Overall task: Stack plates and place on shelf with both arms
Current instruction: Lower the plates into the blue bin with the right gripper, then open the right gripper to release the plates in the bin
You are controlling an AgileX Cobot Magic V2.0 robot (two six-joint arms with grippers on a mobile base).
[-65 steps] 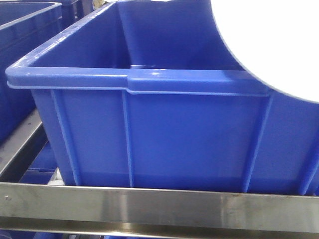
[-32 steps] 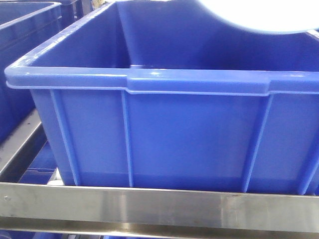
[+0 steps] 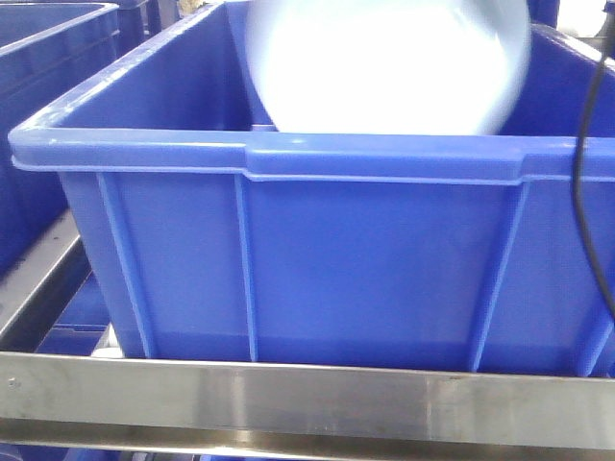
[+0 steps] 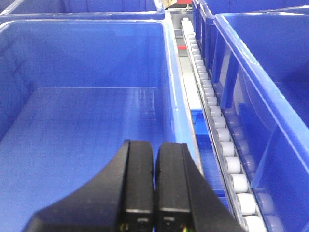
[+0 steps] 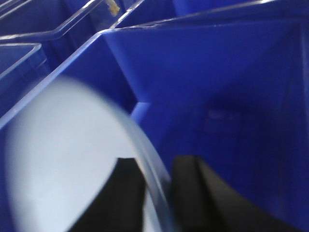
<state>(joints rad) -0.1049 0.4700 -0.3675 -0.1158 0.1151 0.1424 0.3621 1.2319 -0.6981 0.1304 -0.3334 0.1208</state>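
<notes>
While the right hand (image 5: 154, 193) lets go of a plate (image 5: 63, 164) above the blue crate (image 3: 288, 259) on the shelf (image 3: 307, 403); the left hand (image 4: 154, 193) is closed, empty.

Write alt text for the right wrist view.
A blurred pale plate is on edge, its rim between the two dark fingers of the right pincer. Behind it is the inside of a deep blue crate.

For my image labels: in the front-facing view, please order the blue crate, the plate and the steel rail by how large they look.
1. blue crate, largest.
2. plate, blurred and partly cut off.
3. steel rail, a thin strip.
Plate versus rail is unsure: their areas look similar.
</notes>
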